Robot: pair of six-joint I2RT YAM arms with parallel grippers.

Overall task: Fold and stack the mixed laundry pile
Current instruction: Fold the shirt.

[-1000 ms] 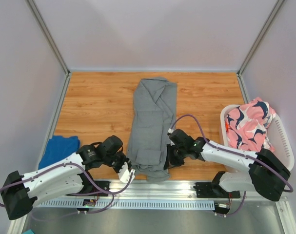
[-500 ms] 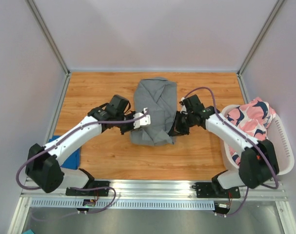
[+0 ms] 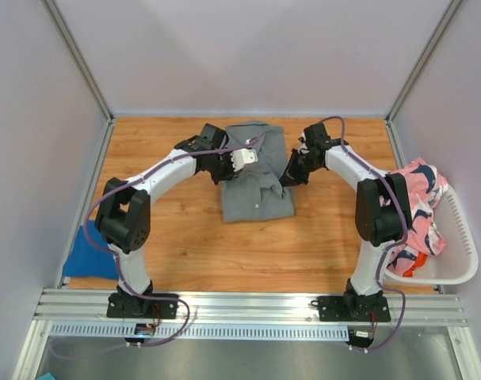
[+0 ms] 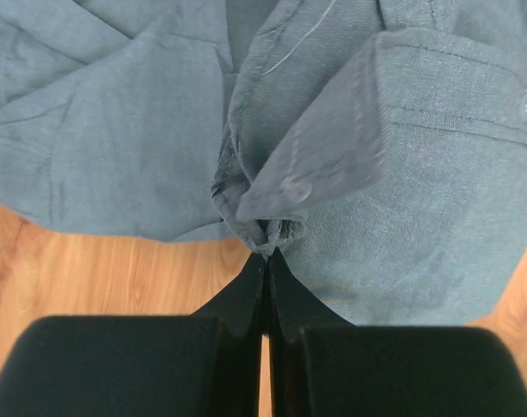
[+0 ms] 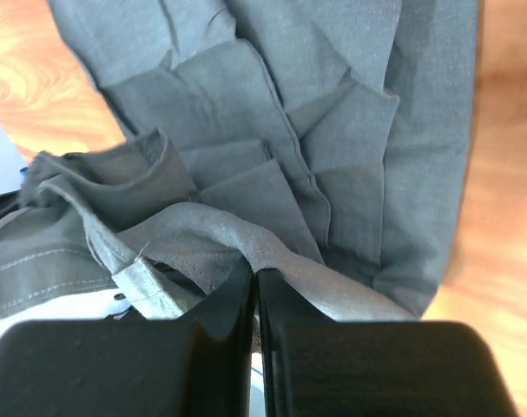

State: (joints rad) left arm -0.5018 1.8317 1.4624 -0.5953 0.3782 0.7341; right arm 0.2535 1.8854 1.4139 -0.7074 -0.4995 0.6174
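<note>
- Fingers (image 4: 244,297) of the left gripper (image 4: 265,250) are pressed tight together, pinching a bunched hem of the grey garment (image 4: 115,148). The cloth puckers right at the tips.
- Fingers (image 5: 233,300) of the right gripper (image 5: 253,274) are likewise closed, nipping a drooping fold of the same grey cloth, which sags to either side of the pinch.
- Nearest the bases, the blue garment (image 3: 85,249) lies folded flat at the left edge of the table (image 3: 177,237), right beside the left arm.
- On the near right, the white basket (image 3: 460,237) holds the pink patterned garment (image 3: 418,194), which spills over its rim. A scrap of the orange garment (image 3: 405,267) shows beneath it.
- Farther back, at the table's centre, the grey garment lies doubled into a rough rectangle, with both grippers at its far half, one on each side edge.
- Handling, as a judgement: the grey cloth is light, limp and holds no shape, so it drapes and creases wherever it is unsupported.
- Matching points on the two side edges or corners look best to grip, so the layer stays taut between the arms. A pinch in mid-panel would only bunch it.
</note>
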